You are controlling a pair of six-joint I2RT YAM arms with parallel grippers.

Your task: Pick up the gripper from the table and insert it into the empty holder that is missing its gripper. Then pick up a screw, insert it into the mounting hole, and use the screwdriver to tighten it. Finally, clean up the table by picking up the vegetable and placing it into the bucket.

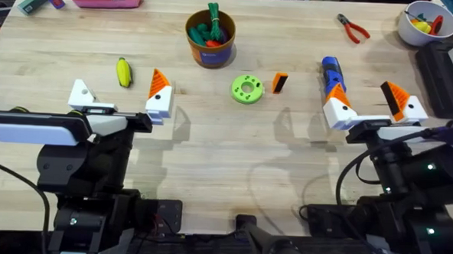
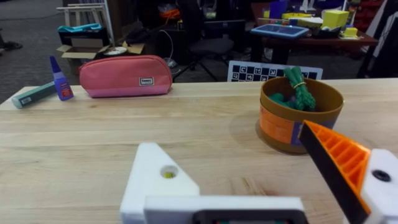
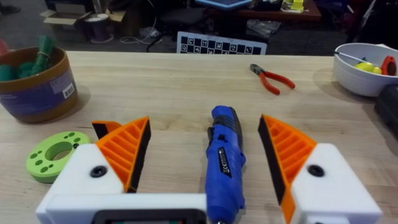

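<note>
While left jaws [image 1: 120, 98] gape empty, right jaws [image 1: 368, 104] (wide) straddle screwdriver [image 3: 224, 162].

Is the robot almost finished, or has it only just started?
Only just started. The orange tip lies on the table, and the left tool has a bare white finger block. The right tool hangs open over the blue screwdriver, holding nothing. The yellow vegetable isn't in the bucket.
</note>
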